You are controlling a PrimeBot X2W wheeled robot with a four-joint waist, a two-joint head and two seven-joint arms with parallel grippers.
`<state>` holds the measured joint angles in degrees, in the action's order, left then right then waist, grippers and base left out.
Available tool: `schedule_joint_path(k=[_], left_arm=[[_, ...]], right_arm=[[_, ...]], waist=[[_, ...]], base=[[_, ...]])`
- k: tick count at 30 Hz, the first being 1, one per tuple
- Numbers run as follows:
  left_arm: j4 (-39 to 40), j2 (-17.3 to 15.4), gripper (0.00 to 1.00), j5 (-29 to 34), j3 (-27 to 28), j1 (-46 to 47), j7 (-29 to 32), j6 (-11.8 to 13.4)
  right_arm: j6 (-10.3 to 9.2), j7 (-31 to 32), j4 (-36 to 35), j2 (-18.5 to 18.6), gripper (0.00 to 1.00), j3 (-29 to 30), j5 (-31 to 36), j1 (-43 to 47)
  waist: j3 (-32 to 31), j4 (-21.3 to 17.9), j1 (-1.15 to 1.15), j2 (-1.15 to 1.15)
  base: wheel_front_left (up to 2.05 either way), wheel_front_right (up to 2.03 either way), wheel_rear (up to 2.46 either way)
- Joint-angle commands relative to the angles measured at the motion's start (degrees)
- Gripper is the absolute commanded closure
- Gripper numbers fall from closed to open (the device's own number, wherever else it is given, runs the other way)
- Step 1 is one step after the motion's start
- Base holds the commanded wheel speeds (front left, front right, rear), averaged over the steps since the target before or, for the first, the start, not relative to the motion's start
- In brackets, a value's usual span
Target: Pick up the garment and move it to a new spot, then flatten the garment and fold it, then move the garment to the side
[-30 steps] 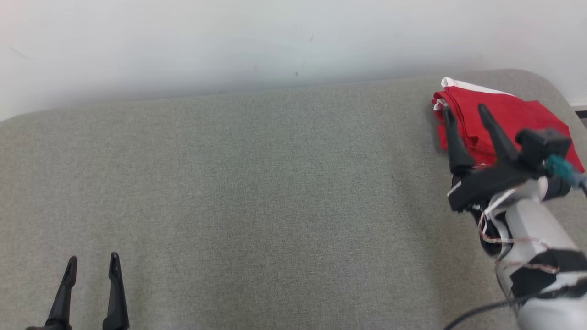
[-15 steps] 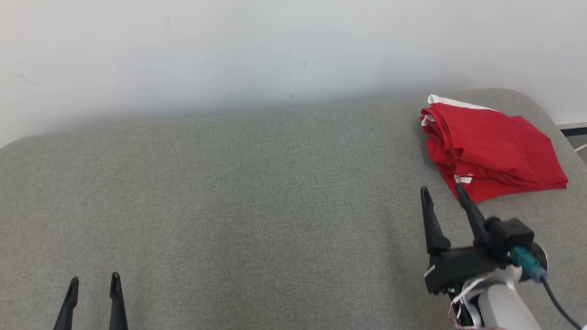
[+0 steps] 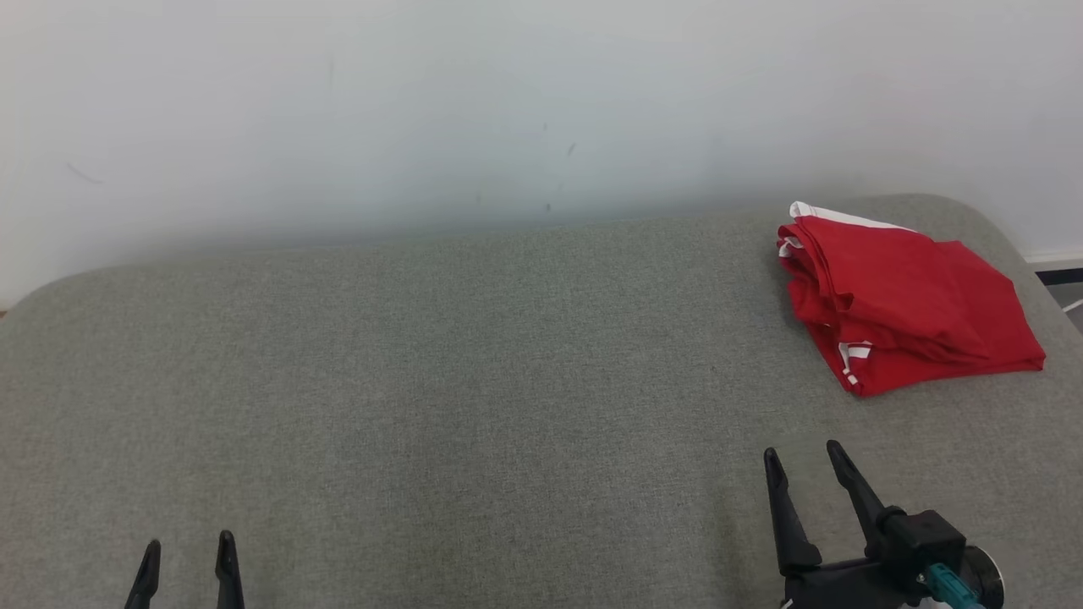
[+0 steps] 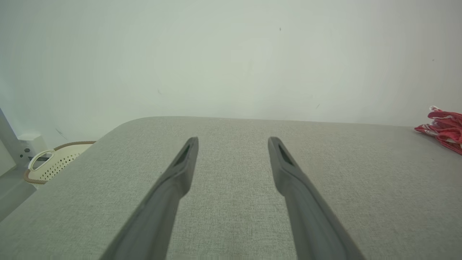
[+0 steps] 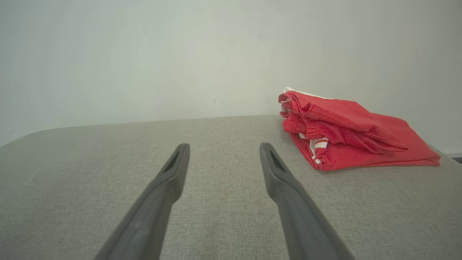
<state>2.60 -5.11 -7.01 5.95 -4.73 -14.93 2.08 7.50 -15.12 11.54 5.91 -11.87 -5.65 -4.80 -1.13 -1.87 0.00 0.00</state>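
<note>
The garment (image 3: 905,300) is a red folded bundle with white-and-red striped trim, lying at the far right of the grey cushioned surface (image 3: 474,372). It also shows at the right in the right wrist view as the garment (image 5: 346,137) and at the right edge of the left wrist view as the garment (image 4: 444,126). My right gripper (image 3: 804,457) stands open below the bundle, apart from it, nothing between its fingers. My left gripper (image 3: 188,545) is open at the lower left, empty, far from the garment.
A pale wall (image 3: 508,110) runs behind the surface. A cream perforated basket (image 4: 54,164) sits on the floor beyond the surface's left corner. The surface's rounded right edge lies just past the garment.
My right gripper has drawn back from over the garment toward the near edge, leaving the bundle lying free. The head camera has tilted up, so the whole picture shifted down.
</note>
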Motion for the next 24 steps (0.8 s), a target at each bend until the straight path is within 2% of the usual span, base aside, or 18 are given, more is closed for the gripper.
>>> schedule_joint_path(k=[1,24], left_arm=[[-0.3,-0.1,0.0,0.0,0.0,-0.9,-0.2,-0.2],[-1.4,0.2,0.0,0.3,-0.2,-1.2,-0.2,-0.1]], right_arm=[[-0.01,-0.1,-0.4,-0.2,0.0,-0.2,0.7,0.5],[-0.01,-0.1,0.1,-0.9,0.0,-2.3,1.6,0.4]], waist=[[-0.1,0.0,0.0,0.0],[-1.0,0.2,0.0,0.0]], base=[[0.0,0.0,0.0],[0.0,0.0,0.0]])
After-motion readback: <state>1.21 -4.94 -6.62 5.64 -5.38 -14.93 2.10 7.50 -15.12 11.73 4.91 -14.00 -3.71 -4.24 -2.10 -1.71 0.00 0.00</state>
